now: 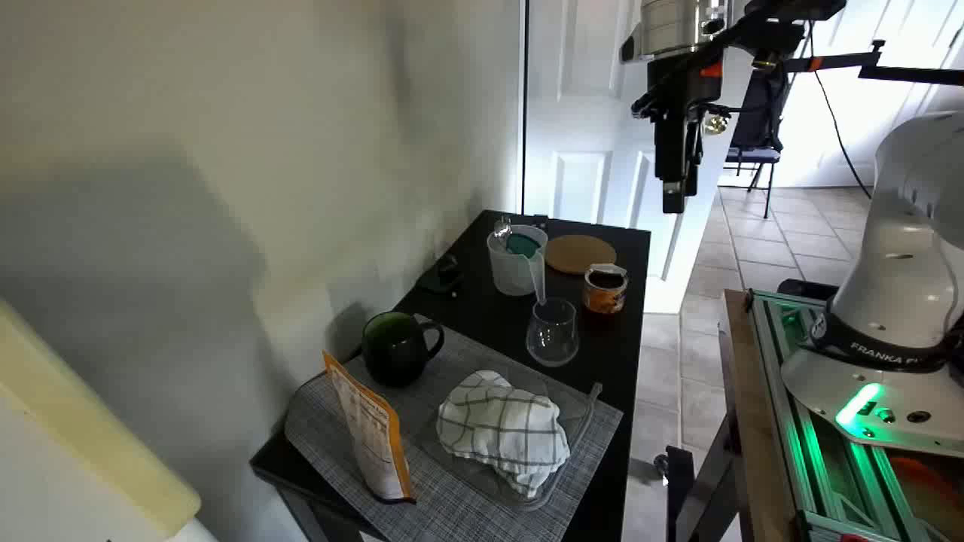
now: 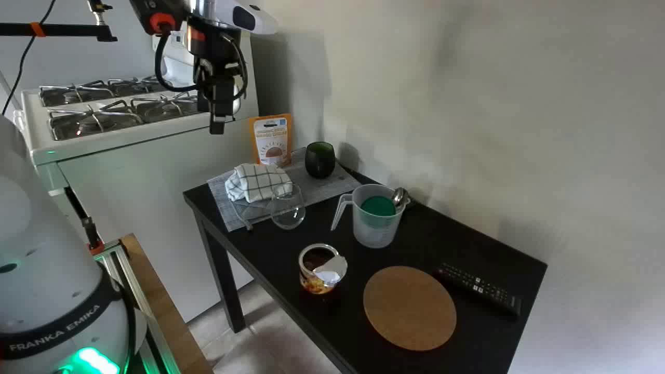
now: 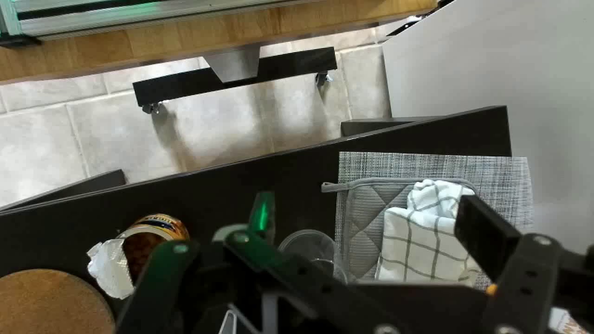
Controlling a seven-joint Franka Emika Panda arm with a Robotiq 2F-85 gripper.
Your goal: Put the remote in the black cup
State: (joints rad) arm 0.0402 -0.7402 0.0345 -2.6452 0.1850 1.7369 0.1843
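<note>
Gripper [image 3: 364, 213] spread wide above the black table [image 3: 297, 185]

Only the wrist view shows its fingers [image 3: 485, 234] well apart. In both exterior views the black mug [image 1: 399, 352] stands upright on a woven placemat [image 1: 324, 433], its handle [image 1: 440, 336] showing in an exterior view. Farther off, the remote [image 2: 478, 288] lies keys-up beside the cork trivet [image 2: 410, 309] in an exterior view.

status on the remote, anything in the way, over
Gripper open, empty. Remote on table, by round board. Jug between it and black cup, may obstruct.
</note>
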